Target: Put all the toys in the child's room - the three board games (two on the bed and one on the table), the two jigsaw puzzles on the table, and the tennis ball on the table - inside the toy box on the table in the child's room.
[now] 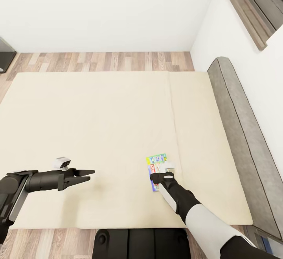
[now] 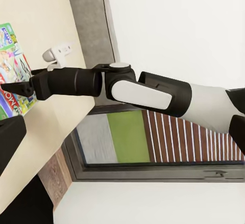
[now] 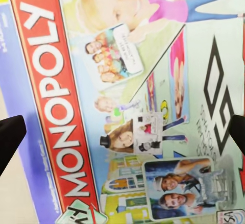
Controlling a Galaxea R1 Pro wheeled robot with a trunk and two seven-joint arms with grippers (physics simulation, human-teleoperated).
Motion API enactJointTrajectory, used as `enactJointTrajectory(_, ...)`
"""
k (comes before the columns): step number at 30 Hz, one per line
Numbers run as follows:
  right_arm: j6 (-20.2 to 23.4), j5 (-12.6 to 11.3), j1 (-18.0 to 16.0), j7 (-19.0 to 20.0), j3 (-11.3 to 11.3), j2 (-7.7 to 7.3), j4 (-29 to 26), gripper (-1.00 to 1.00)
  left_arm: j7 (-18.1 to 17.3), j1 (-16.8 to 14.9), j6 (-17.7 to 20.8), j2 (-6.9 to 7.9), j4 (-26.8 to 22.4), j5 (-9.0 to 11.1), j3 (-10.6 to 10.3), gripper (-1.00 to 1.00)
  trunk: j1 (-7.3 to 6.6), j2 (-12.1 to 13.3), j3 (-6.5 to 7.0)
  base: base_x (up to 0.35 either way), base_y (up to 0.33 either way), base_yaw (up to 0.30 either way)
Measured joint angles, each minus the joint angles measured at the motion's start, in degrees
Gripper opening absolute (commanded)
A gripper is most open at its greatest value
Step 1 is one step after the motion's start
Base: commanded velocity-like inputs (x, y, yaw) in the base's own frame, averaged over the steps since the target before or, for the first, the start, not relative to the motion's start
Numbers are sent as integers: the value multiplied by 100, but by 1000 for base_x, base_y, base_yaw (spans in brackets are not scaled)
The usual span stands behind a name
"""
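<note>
A wide, low bed (image 1: 98, 133) with a smooth beige mattress and a padded grey headboard (image 1: 239, 133) along its right side takes up most of the head view. Beyond it runs a strip of wood plank floor (image 1: 102, 61) below plain white walls. A dark-framed window (image 1: 251, 7) sits high on the right wall.

On the mattress, toward its right half, lies a flat rectangular cardboard board game box (image 1: 157, 164) with a glossy, busily printed lid. The right wrist view shows its face (image 3: 127, 106) up close: a red band with white MONOPOLY lettering, a blue-violet margin, cartoon figures and small photo panels.

The right gripper (image 1: 162, 177), on a black forearm with a white sleeve, hangs directly over the near end of that box. In its own wrist view, the two black fingertips (image 3: 10, 137) appear at opposite edges with the whole printed lid between them, so the jaws are spread wide and grasp nothing. Whether they touch the box cannot be told.

The left gripper (image 1: 84, 173), black and tapered with a small white camera block on its wrist, hovers over bare mattress, well apart from the box. Its pointed fingers are spread wide and hold nothing. The left wrist view shows the right arm (image 2: 127, 89) stretched over the box's edge (image 2: 13, 71), with the window behind it.
</note>
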Motion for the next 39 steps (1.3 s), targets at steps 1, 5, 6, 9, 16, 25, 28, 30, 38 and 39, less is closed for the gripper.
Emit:
enactJointTrajectory(1, 0, 0, 0, 3, -3, 0, 0, 100, 0, 0, 0, 0, 0, 0, -1, 100, 0, 0, -7, 0, 0, 0)
enactJointTrajectory(5, 0, 0, 0, 8, -1, 0, 0, 100, 0, 0, 0, 0, 2, 0, -1, 100, 0, 0, -32, 0, 0, 0)
enactJointTrajectory(6, 0, 0, 0, 8, -1, 0, 0, 100, 0, 0, 0, 0, 1, 0, -1, 100, 0, 0, -36, 0, 0, 0)
enactJointTrajectory(9, -4, 0, 0, 9, -2, 0, 0, 100, 0, 0, 0, 0, 1, 0, -1, 100, 0, 0, -43, 0, 0, 0)
enactJointTrajectory(16, -7, 0, 0, 7, -1, -10, 0, 100, 0, 0, 0, 0, 0, 0, 0, 100, 0, 0, -48, 0, 0, 0)
enactJointTrajectory(25, -1, 1, 0, 70, -8, -54, 0, 100, 0, 0, 0, 0, -2, -1, 1, 100, 0, 0, -49, 0, 0, 0)
enactJointTrajectory(28, -3, 3, 0, 194, -13, -68, 0, 100, 0, 0, 0, 0, -1, -6, 3, 100, 0, 0, -49, 0, 0, 0)
enactJointTrajectory(30, 0, 17, 0, 264, -17, -72, 1, 100, 0, 0, 0, 0, 1, -6, 1, 100, -1, -1, -49, 0, 0, 0)
enactJointTrajectory(38, 22, 86, -3, 432, -53, -87, 9, 100, 0, 2, 0, 1, 1, -7, 1, 100, -6, -5, -48, 0, 0, 0)
enactJointTrajectory(39, 20, 79, -4, 442, -55, -90, 9, 100, 0, 2, 0, 1, -1, -7, 0, 100, -6, -6, -48, 0, 0, 0)
